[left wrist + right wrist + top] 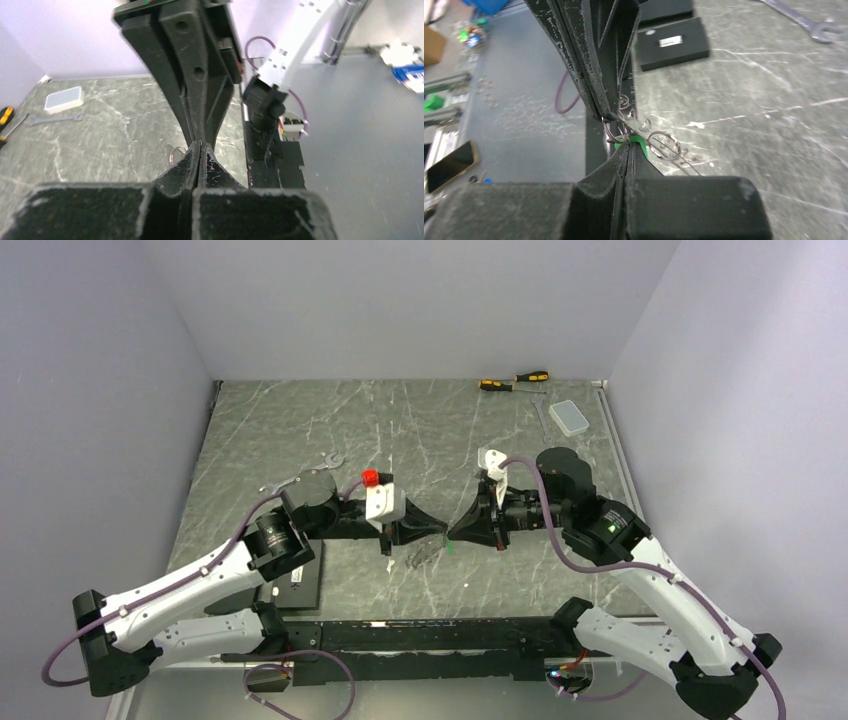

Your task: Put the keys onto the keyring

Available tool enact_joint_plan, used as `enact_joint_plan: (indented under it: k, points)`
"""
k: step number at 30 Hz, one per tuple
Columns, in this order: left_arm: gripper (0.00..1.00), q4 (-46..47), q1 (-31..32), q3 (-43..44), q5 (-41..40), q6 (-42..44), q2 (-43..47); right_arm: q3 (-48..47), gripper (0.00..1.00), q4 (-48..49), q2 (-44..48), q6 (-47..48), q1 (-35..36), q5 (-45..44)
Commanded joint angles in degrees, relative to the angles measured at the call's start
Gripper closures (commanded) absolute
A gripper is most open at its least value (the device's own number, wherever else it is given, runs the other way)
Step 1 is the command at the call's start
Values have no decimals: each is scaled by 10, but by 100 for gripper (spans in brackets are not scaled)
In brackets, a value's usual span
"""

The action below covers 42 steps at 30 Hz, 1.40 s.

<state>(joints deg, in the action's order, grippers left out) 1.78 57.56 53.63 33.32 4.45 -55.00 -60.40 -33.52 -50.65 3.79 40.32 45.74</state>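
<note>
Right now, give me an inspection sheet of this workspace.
Surface: table, grey marble look, scratched.
Job's things: green-headed key and silver rings, bunched between the gripper tips.
Clutter: screwdrivers, wrench, second wrench, clear box, black boxes.
Grippers: left gripper shut, tip at the rings, grip unclear; right gripper shut, apparently on the key.
Cables: purple cables along both arms.
Surroundings: pale walls.

Pale lilac walls [400,300] enclose a grey marbled table [300,430].
</note>
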Motion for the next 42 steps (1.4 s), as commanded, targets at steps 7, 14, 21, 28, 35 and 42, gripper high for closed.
enact_joint_plan:
  k: [7, 14, 21, 28, 35, 42]
  points:
    - [100, 53, 4, 48, -196, -174, -72, -5, 100, 41, 17, 31, 2, -254]
    - [100, 61, 4, 46, -281, -278, -96, -8, 100, 25, 13, 52, 45, -372]
    - [100, 68, 10, 41, -342, -362, -131, 5, 100, 41, 18, 67, 89, -487]
    - [100, 20, 18, 64, -411, -358, -149, -5, 100, 11, -18, 88, 142, -600]
    - [100, 18, 19, 69, -402, -351, -156, -2, 100, 14, -28, 97, 154, -635]
    - [100, -16, 19, 88, -371, -343, -162, -14, 100, 11, -23, 115, 155, -666]
